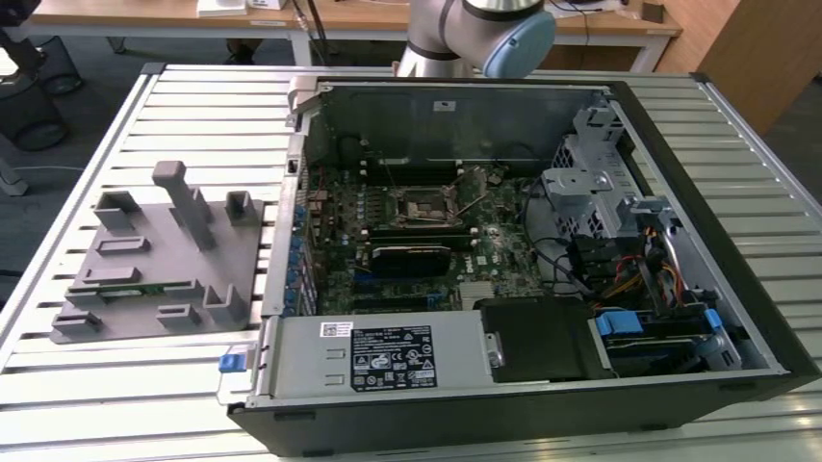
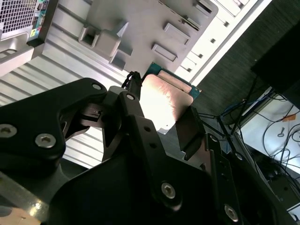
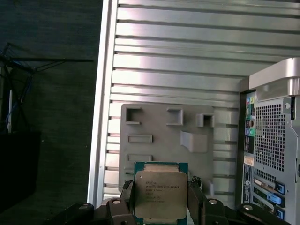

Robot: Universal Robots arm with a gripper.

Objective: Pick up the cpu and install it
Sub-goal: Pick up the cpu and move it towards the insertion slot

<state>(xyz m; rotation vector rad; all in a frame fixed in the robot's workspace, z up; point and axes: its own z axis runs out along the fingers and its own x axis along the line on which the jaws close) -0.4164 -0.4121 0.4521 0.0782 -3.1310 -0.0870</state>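
The cpu (image 3: pixel 160 194) is a flat square chip with a silver-grey metal top and a green rim. My gripper (image 3: pixel 160 191) is shut on it, one black finger (image 3: pixel 126 194) on each side. In the second wrist view the cpu (image 2: pixel 164 101) sits between the same black fingers (image 2: pixel 190 126), with the gripper (image 2: pixel 161 105) held well above the table. Below it lies the grey holder plate (image 3: pixel 168 140). In the exterior view the open computer case (image 1: pixel 642 106) lies on the table, and its motherboard shows the cpu socket (image 1: pixel 424 204) near the middle.
The grey holder plate (image 1: pixel 154 260) with raised posts lies at the exterior view's left and carries a green memory stick (image 1: pixel 135 287). A black heatsink block (image 1: pixel 411 258) sits on the motherboard. The arm's base (image 1: pixel 475 34) stands behind the case. The slatted table (image 1: pixel 192 106) surrounds everything.
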